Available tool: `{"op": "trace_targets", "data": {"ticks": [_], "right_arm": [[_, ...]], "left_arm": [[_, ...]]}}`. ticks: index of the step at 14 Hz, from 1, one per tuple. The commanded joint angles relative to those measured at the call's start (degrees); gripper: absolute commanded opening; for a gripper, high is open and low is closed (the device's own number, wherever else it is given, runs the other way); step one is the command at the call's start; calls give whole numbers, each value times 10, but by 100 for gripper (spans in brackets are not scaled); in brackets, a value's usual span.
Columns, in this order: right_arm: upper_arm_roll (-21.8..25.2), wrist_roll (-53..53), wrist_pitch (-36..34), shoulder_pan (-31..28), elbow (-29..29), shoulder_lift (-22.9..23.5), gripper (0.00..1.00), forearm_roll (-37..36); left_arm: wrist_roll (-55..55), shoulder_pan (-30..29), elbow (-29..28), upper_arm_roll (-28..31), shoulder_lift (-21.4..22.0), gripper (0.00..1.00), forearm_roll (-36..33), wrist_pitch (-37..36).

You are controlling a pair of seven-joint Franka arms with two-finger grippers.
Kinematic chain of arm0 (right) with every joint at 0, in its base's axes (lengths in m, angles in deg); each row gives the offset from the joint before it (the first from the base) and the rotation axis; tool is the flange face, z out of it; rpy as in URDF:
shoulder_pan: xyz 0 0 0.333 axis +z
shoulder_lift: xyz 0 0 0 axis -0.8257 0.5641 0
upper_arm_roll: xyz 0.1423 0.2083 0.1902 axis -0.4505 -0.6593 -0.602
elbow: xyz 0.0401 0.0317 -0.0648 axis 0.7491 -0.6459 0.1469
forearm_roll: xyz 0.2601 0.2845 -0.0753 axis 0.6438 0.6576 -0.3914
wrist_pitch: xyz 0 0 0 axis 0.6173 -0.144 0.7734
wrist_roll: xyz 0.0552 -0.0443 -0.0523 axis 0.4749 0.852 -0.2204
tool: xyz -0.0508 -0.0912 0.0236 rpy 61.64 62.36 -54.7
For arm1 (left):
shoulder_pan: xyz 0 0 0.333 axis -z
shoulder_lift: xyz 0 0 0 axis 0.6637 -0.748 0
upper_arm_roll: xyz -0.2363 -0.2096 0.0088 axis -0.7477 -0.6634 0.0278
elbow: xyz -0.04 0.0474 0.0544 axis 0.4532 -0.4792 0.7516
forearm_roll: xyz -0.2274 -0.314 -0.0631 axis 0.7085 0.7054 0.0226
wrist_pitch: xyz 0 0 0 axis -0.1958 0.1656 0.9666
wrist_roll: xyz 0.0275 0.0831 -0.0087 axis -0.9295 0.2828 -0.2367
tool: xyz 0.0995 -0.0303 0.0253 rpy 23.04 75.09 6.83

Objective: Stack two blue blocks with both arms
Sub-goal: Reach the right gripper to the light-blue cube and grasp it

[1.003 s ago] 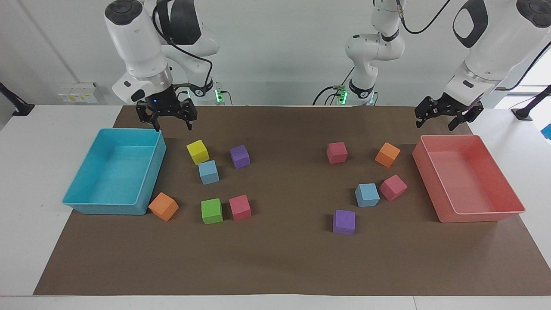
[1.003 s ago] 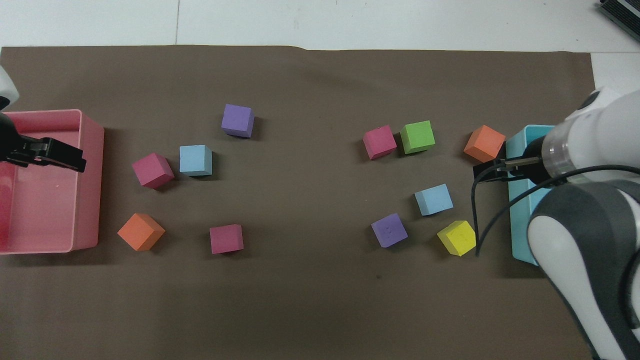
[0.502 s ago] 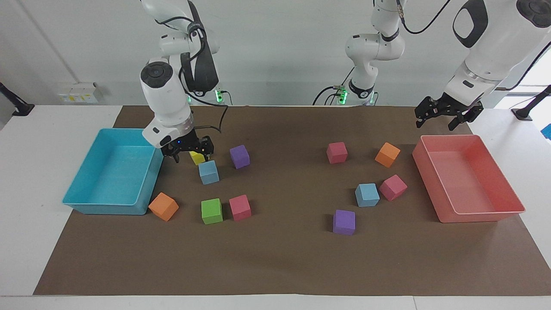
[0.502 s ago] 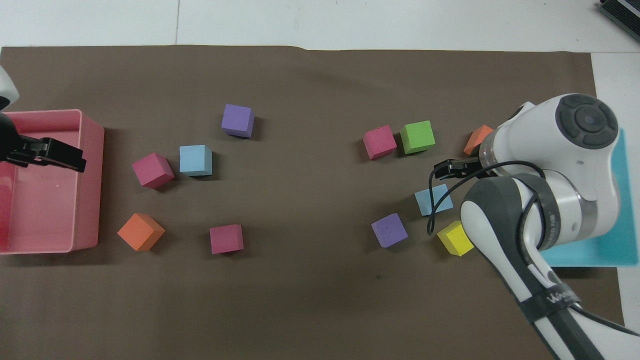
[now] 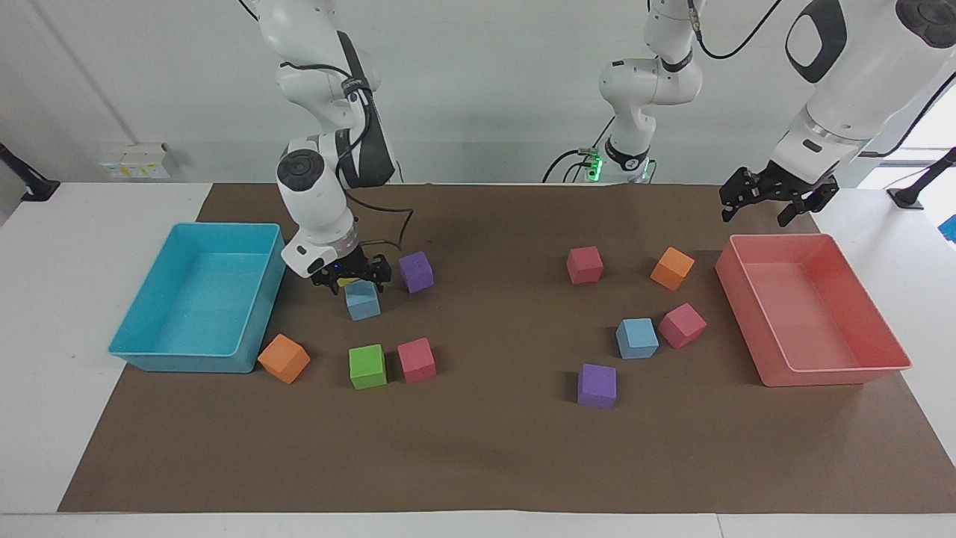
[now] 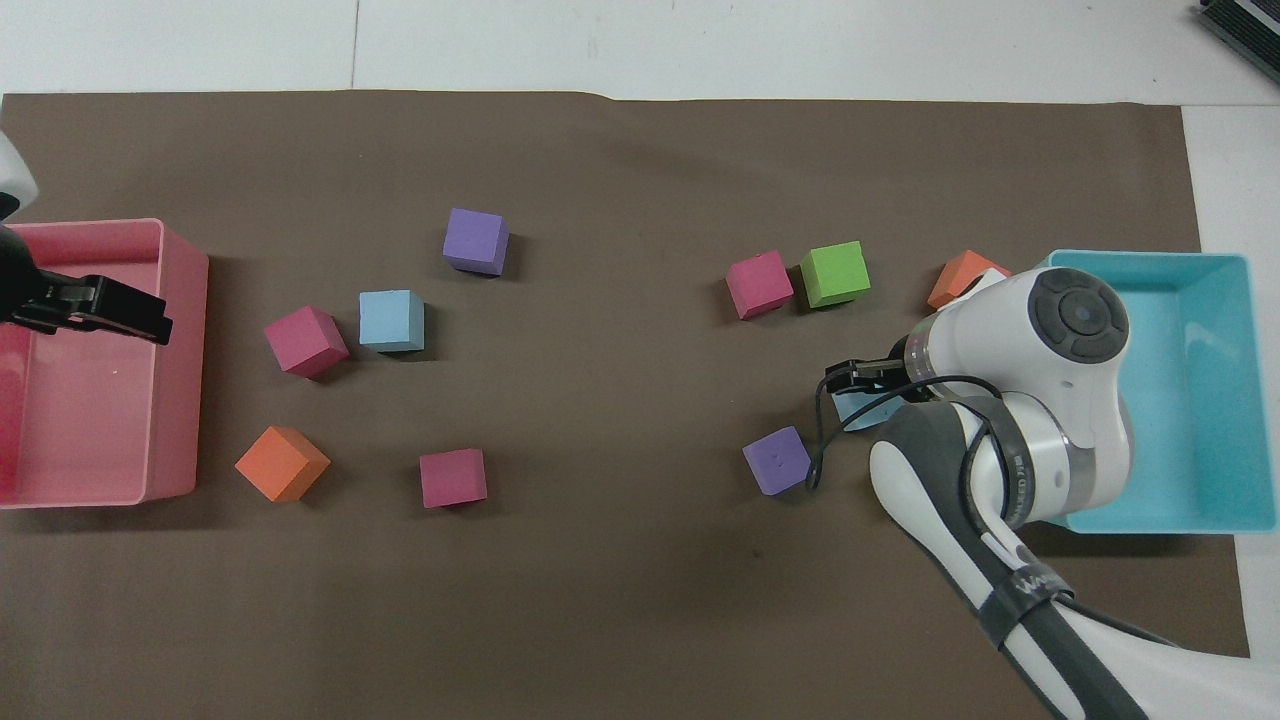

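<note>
**Right gripper down over a blue block, left gripper waiting by the pink tray**

The cyan tray (image 5: 196, 299) at the right arm's end of the table holds nothing, and the pink tray (image 5: 814, 310) at the left arm's end holds nothing either.

A second ago the right gripper (image 5: 351, 278) hung high beside the cyan tray's corner nearest the robots. It has since swung in and dropped low over the blue block (image 5: 363, 300) near that tray, its jaws apart just above the block's top, with nothing held. The yellow block (image 5: 346, 282) is now mostly hidden by the gripper. The left gripper (image 5: 775, 200) has not moved: it waits over the pink tray's edge nearest the robots, jaws apart and empty. No block has shifted.

Count of blocks:
- Two blue: the one under the right gripper, and a second blue block (image 5: 637, 338) at the left arm's end, just beside a pink one.
- Two purple blocks (image 5: 416, 271).
- Two orange blocks (image 5: 284, 359).
- Three pink blocks (image 5: 416, 360).
- One green block (image 5: 367, 366).
- One yellow.

All blocks lie singly on the brown mat (image 5: 485, 448), none stacked.
</note>
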Motion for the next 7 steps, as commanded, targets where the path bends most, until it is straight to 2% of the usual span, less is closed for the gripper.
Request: {"op": "trace_targets", "data": {"ticks": [1,7], "right_arm": [[1,30,18,-3,-17,2,100,11],[1,56,81,-1,-47,29,100,11]], "left_arm": [[-3,-1,-13,0,13,100,-5,3],[-3,-1,-13,0,13,100,-5,4]]}}
